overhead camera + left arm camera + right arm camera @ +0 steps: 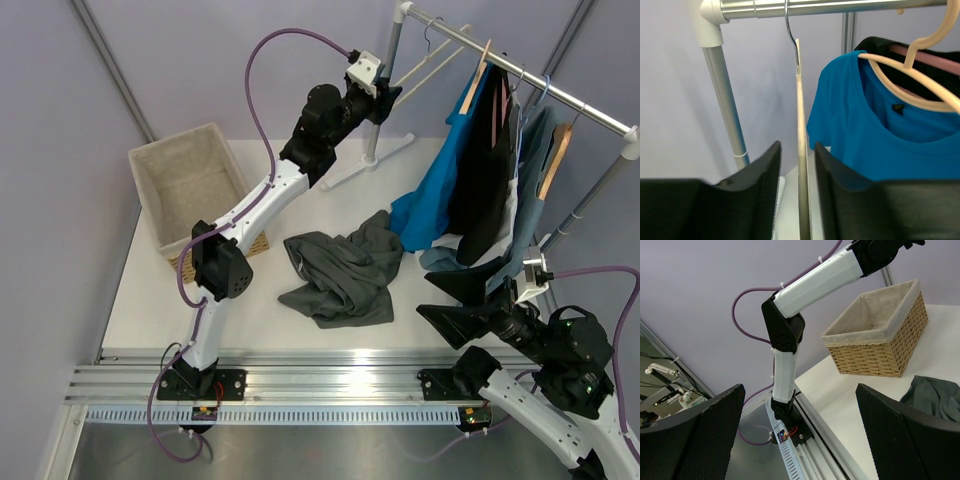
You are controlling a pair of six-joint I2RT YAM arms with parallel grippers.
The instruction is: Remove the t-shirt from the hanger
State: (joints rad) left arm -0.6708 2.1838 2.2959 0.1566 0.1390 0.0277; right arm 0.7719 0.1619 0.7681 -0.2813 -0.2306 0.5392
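Observation:
The dark grey t-shirt (345,265) lies crumpled on the white table, off any hanger; a corner of it shows in the right wrist view (935,395). The cream-white hanger (432,60) hangs bare at the left end of the rail. In the left wrist view its thin edge (800,150) runs up between my fingers to the metal hook (788,25). My left gripper (392,98) (797,146) straddles the hanger, jaws slightly apart with a small gap on each side. My right gripper (440,295) (799,390) is wide open and empty, high above the table's front right.
A bright blue shirt (440,190) (880,140), a black garment (485,190) and tan wooden hangers (553,160) hang on the metal rail (520,70). The rack's post (727,110) stands left of the hanger. A lined wicker basket (190,185) (880,340) sits at the back left.

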